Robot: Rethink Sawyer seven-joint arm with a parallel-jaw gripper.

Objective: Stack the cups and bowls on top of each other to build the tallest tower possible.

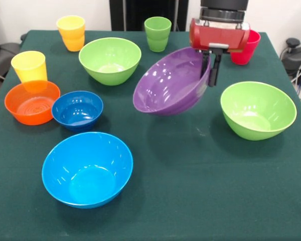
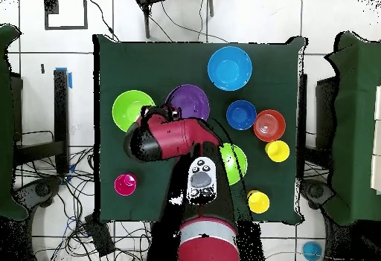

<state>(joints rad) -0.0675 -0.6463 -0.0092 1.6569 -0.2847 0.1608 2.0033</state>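
Showing glossy, smooth plastic on the wide purple bowl (image 1: 168,83), large blue bowl (image 1: 87,169), light green bowl (image 1: 257,109) and ribbed-bottomed small orange bowl (image 1: 31,102); looking matt and cloth-like on the dark green table covering (image 1: 200,191); gleaming as shiny moulded plastic on the red gripper housing (image 1: 219,34).

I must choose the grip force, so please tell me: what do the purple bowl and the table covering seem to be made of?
The purple bowl, held tilted by the gripper with jaws closed on its rim, looks like smooth, glossy plastic: bright highlights run across its inside. The table covering looks like dark green matte cloth, perhaps felt: no shine shows on it.
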